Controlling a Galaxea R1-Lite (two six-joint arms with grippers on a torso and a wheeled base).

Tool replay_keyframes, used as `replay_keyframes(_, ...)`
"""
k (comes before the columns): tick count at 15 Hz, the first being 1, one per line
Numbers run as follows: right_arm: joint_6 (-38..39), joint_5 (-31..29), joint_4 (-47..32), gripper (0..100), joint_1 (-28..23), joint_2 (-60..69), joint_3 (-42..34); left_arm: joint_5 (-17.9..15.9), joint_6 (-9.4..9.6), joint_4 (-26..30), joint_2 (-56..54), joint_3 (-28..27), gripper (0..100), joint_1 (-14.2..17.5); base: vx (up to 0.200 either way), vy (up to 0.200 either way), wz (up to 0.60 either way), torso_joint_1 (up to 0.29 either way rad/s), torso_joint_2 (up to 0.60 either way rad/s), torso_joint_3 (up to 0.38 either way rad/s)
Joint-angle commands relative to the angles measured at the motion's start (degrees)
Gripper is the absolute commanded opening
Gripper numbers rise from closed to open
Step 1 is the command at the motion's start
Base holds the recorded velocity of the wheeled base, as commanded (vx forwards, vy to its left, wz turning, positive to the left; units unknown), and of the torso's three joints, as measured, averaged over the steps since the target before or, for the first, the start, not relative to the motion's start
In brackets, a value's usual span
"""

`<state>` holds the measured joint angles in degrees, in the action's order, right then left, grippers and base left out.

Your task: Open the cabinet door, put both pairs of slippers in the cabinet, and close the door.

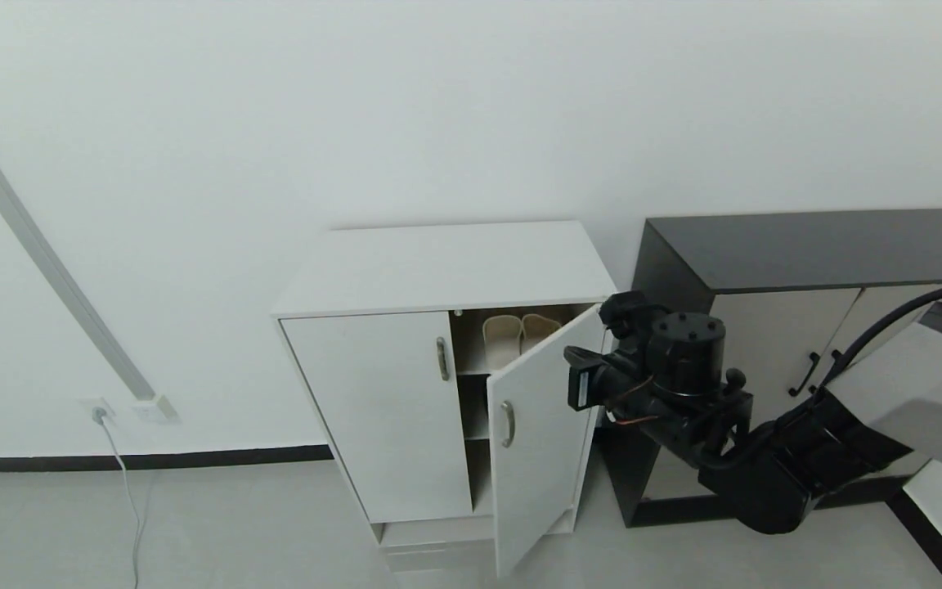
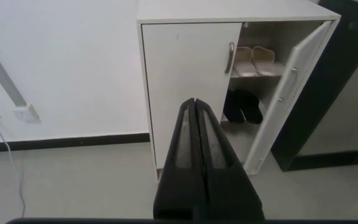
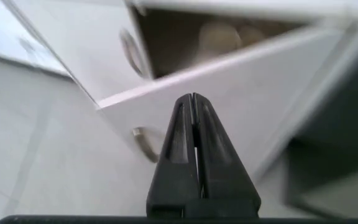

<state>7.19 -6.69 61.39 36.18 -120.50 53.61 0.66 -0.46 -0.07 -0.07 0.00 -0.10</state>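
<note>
The right gripper [image 3: 193, 106], nearest the lens, has its fingers pressed flat together with nothing between them, pointing at the outer face of the right door [image 1: 532, 442] near its upper edge; shut like that it serves as a blunt pusher, which suits swinging the panel home; whether the tips touch the door I cannot tell; the left gripper [image 2: 195, 109] is likewise closed and empty, held in front of the cabinet [image 1: 446, 270], well apart from it and out of the door's arc; the beige slippers [image 1: 520, 335] sit side by side in the top compartment and the black slippers [image 2: 242, 106] in the one below, so both pairs are stowed; the left door [image 1: 381, 409] is shut, the right one stands about half open; closing it looks like the only step left
</note>
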Motion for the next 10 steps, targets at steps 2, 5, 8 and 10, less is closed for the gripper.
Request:
replay_keyframes(2, 3.79, 7.31, 9.98, 0, 1.08, 4.66, -5.36, 0.04, -0.06, -0.01, 0.07, 0.00, 0, 0.01, 0.000, 0.000, 0.00, 0.000, 0.00, 0.000)
replay_keyframes(5, 3.97, 12.32, 11.38, 0, 1.96, 8.62, -10.64, 0.04, 0.02, -0.01, 0.07, 0.00, 0, 0.01, 0.000, 0.000, 0.00, 0.000, 0.00, 0.000)
replay_keyframes(8, 3.88, 12.32, 11.29, 0, 2.49, 8.88, -10.90, 0.04, 0.02, -0.01, 0.07, 0.00, 0, 0.01, 0.000, 0.000, 0.00, 0.000, 0.00, 0.000)
replay_keyframes(10, 3.88, 12.32, 11.29, 0, 2.49, 8.88, -10.99, 0.04, 0.02, -0.01, 0.07, 0.00, 0, 0.01, 0.000, 0.000, 0.00, 0.000, 0.00, 0.000)
